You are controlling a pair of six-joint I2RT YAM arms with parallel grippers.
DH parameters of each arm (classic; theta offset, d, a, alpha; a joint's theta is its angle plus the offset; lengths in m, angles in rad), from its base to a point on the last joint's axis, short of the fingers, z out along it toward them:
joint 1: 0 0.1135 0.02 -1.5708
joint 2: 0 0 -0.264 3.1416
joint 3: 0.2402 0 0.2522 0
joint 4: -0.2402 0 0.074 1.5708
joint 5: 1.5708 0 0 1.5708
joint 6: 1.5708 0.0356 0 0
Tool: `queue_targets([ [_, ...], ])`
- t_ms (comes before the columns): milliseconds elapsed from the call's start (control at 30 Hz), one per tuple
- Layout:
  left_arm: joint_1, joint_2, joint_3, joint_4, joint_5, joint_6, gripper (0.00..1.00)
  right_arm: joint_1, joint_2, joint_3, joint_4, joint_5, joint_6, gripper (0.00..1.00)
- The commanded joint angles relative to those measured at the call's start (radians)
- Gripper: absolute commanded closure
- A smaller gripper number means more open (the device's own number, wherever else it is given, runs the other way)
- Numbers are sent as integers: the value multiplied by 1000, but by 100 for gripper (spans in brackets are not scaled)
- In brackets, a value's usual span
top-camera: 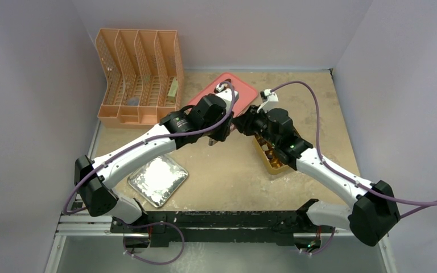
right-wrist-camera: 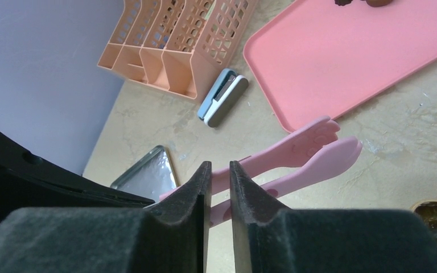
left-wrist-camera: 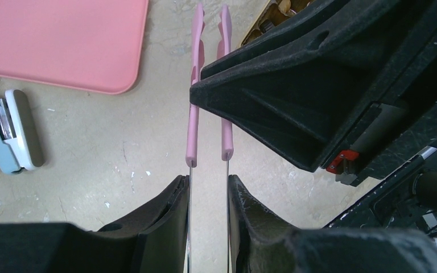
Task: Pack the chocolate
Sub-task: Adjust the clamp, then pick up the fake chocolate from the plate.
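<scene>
My left gripper (left-wrist-camera: 209, 187) is shut on the metal arms of pink-tipped tongs (left-wrist-camera: 193, 102), which point away over the table. The two arms of the tongs stay a little apart. My right gripper (right-wrist-camera: 221, 170) hovers just above the tongs' pink tips (right-wrist-camera: 318, 149). Its jaws stand a narrow gap apart with nothing clamped between them. In the top view both grippers meet mid-table, left gripper (top-camera: 223, 132) and right gripper (top-camera: 240, 124). Two dark pieces of chocolate (right-wrist-camera: 375, 2) lie on the pink tray (right-wrist-camera: 347, 57). The gold box (top-camera: 273, 159) sits under my right arm, mostly hidden.
A peach file organiser (top-camera: 139, 77) stands at the back left. A pale blue stapler (left-wrist-camera: 11, 133) lies on the table between it and the tray. A foil-lined tray (top-camera: 158, 179) rests near the left arm's base. Grey walls close in both sides.
</scene>
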Motion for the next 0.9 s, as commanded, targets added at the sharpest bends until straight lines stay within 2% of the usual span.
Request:
queue_targets([
  [0, 35, -34, 42, 85, -16, -32, 73, -2, -73, 17, -38, 23, -29, 70],
  [100, 90, -22, 38, 84, 11, -59, 72, -2, -150, 27, -94, 72, -49, 55],
  [400, 216, 96, 97, 95, 47, -89, 71, -2, -411, 17, -212, 158, -96, 2],
  [633, 295, 289, 232, 100, 49, -75, 71, -1, -545, 2, -272, 209, -121, 1],
  [867, 332, 488, 401, 87, 39, -68, 71, -2, -590, 6, -316, 242, -150, 1],
])
